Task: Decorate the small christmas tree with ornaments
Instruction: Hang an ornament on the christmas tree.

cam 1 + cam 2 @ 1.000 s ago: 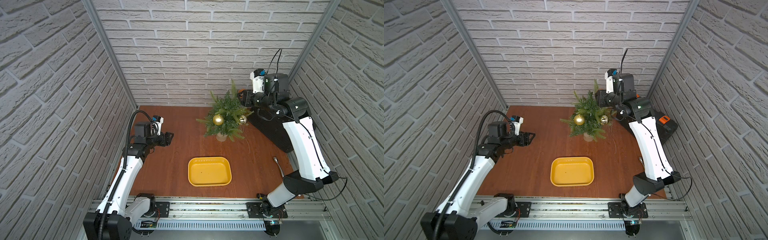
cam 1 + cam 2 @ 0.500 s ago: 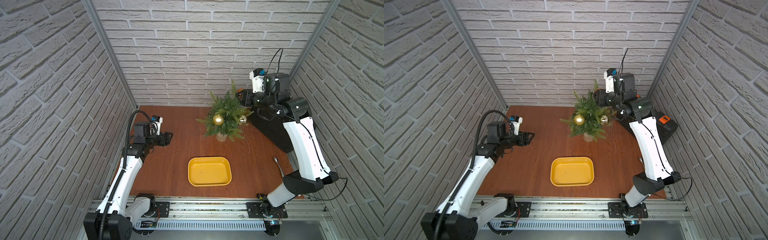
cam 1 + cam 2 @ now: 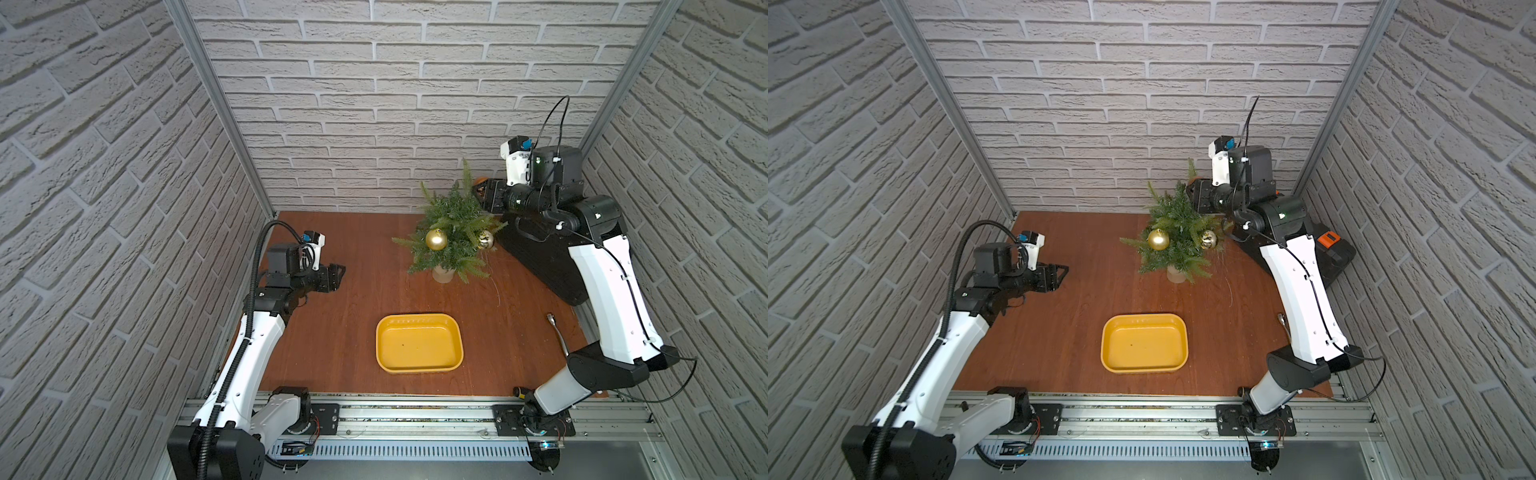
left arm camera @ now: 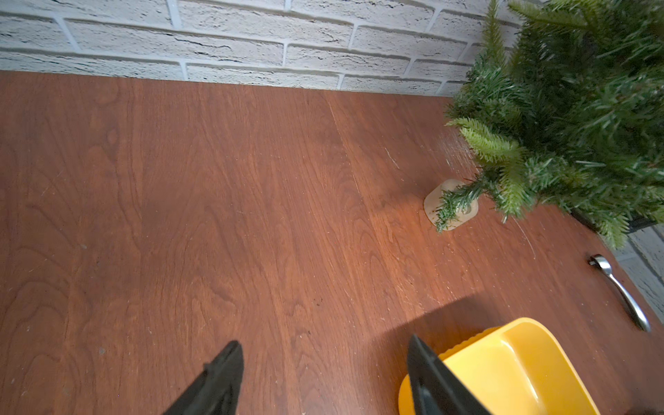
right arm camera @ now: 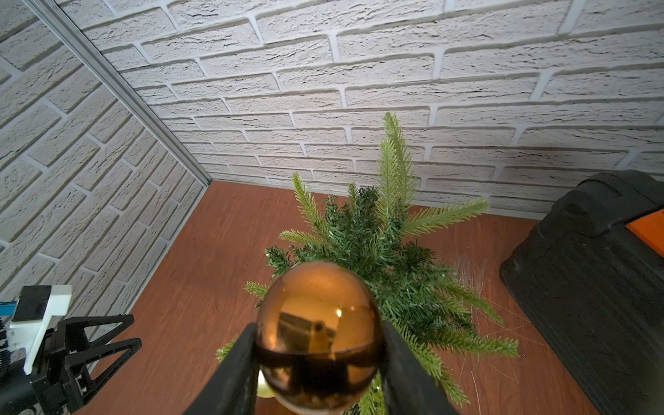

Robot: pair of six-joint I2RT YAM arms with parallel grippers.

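The tree [image 3: 451,226] stands in its cream pot [image 3: 443,274] on the desk [image 3: 353,324], right of centre in the upper half of both top views, near the back wall [image 3: 395,124]. A matte gold ball [image 3: 436,239] hangs on its left side in the frame and a shiny ball [image 3: 485,239] on its right. In the right wrist view the right end effector [image 5: 319,334] is clamped on an amber ball [image 5: 318,305], with fingers [image 5: 237,359] pressed to both sides, close to the upper fronds. The left end effector [image 4: 323,345] hangs over bare desk at mid-left of the top views, jaws parted, holding nothing. A yellow tray [image 3: 419,345] lies below the tree in the frame, and a spoon [image 3: 557,336] lies to its right.
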